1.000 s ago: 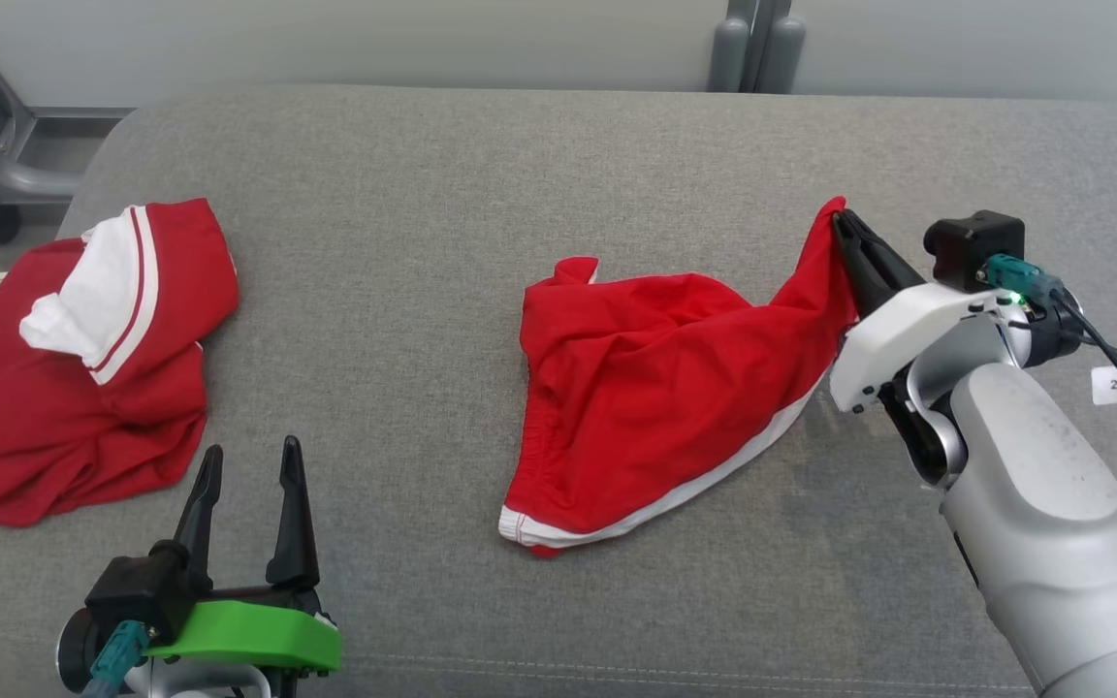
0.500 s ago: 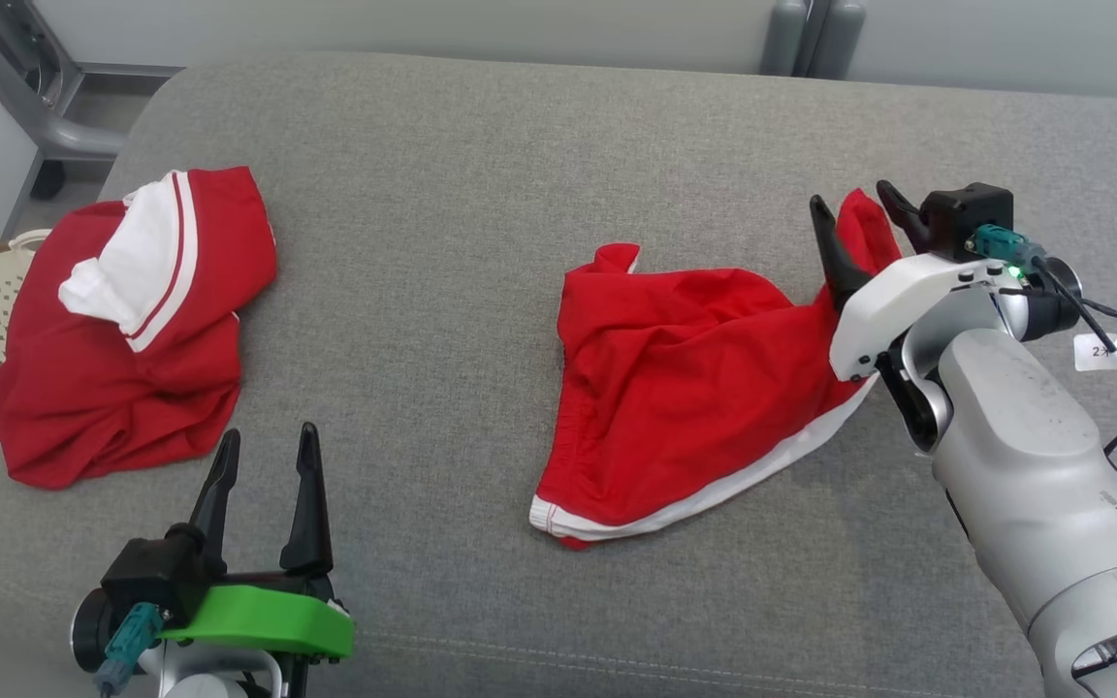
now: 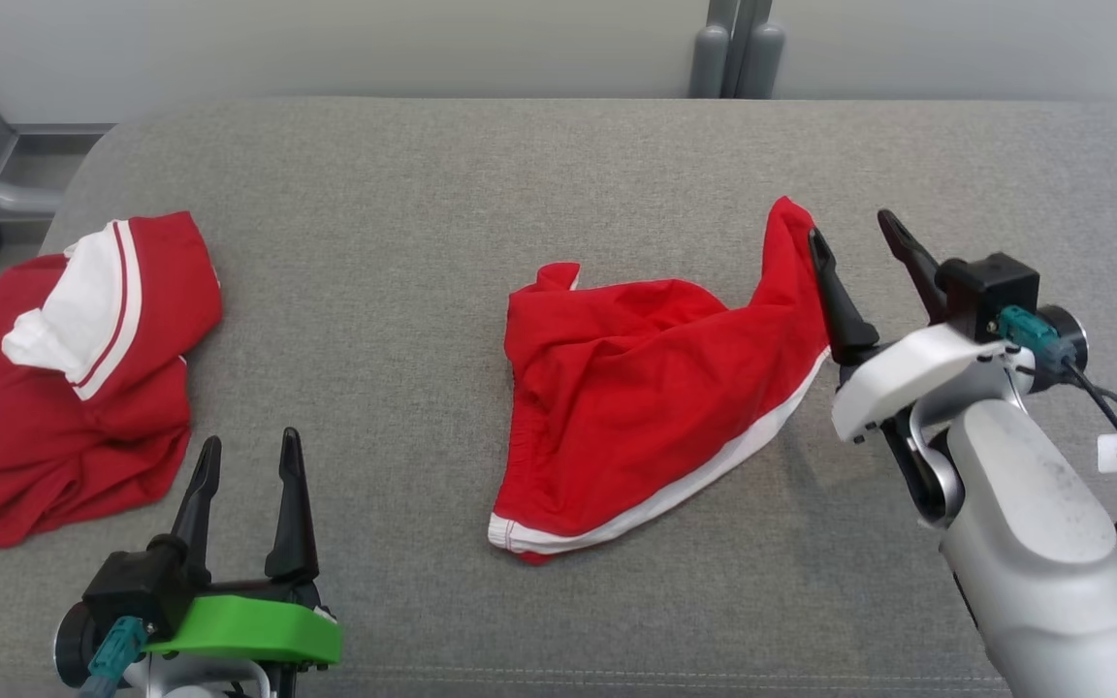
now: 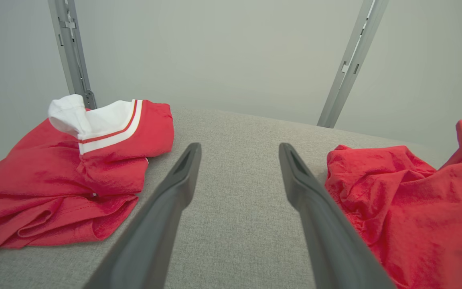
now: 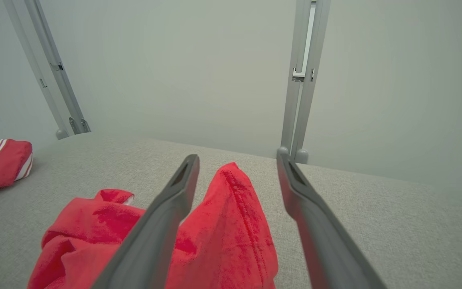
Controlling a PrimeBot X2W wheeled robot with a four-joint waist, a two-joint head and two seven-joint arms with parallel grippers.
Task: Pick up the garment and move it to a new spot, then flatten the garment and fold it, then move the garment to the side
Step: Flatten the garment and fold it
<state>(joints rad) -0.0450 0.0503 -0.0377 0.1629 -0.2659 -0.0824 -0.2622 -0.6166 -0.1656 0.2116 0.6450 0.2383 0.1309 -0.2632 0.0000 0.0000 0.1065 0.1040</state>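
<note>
Starting at 9 o'clock in the head view with a crumpled red and white cloth [image 3: 74, 388], heaped on the grey cushion [image 3: 403, 213], white part on top. Next to 7 o'clock, to the left gripper [image 3: 250, 438] with its green base — spread wide, holding nothing, pointing toward 12 o'clock over bare cushion, apart from that cloth. Seen from the left wrist view as two dark fingers with grey cushion in the gap.

On to the middle, a little toward 3 o'clock, to the garment [image 3: 646, 407]: red, with a white band along its 5 o'clock edge, lying wrinkled on the cushion and not folded. Resting well apart from the red and white cloth, with bare cushion between. Rising into a small peak at its 1 o'clock corner.

Last to 3 o'clock, to the right gripper [image 3: 850, 225] on its white and silver arm. Open wide too, gripping nothing. Standing with the red peak just beside its left finger in the head view. From the right wrist view, looking at that peak poking up between the two fingers — nearer the left one, not squeezed. Hard to tell whether cloth and finger touch. Behind it all at 12 o'clock, a pale wall [image 3: 326, 39] and grey metal posts [image 3: 738, 48].
</note>
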